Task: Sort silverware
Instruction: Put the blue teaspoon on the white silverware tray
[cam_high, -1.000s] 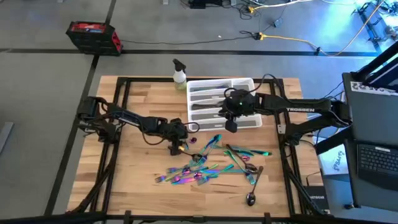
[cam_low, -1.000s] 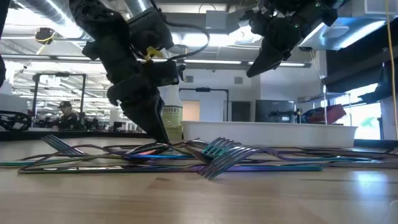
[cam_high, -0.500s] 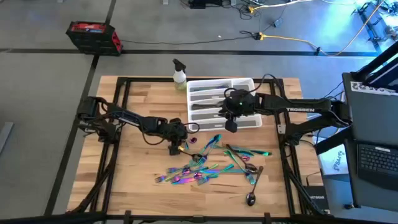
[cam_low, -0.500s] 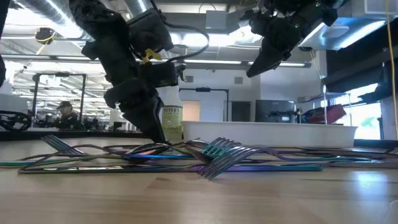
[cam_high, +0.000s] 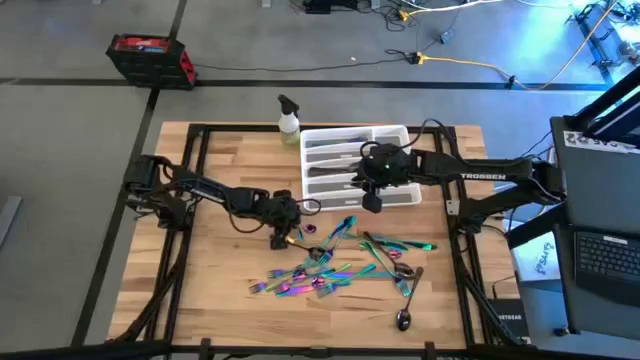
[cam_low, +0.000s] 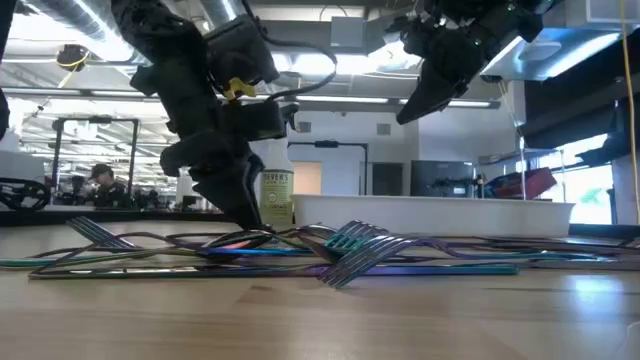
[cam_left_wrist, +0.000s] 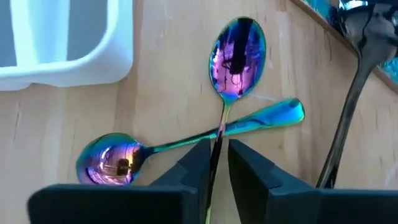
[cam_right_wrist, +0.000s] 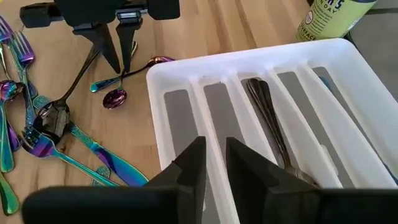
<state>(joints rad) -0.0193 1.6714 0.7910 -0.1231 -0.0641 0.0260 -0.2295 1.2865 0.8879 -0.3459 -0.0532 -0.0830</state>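
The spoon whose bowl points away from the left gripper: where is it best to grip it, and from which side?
Probably its thin handle, from above. The spoon lies flat, and the left gripper already straddles that handle just below where it crosses the other spoon.

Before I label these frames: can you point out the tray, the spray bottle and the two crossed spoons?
Tray (cam_right_wrist: 186, 71), right wrist view: its white rim.
Spray bottle (cam_high: 289, 122), high view: its body.
Upright spoon (cam_left_wrist: 238, 50), left wrist view: its bowl.
Crossing spoon (cam_left_wrist: 112, 159), left wrist view: its bowl.
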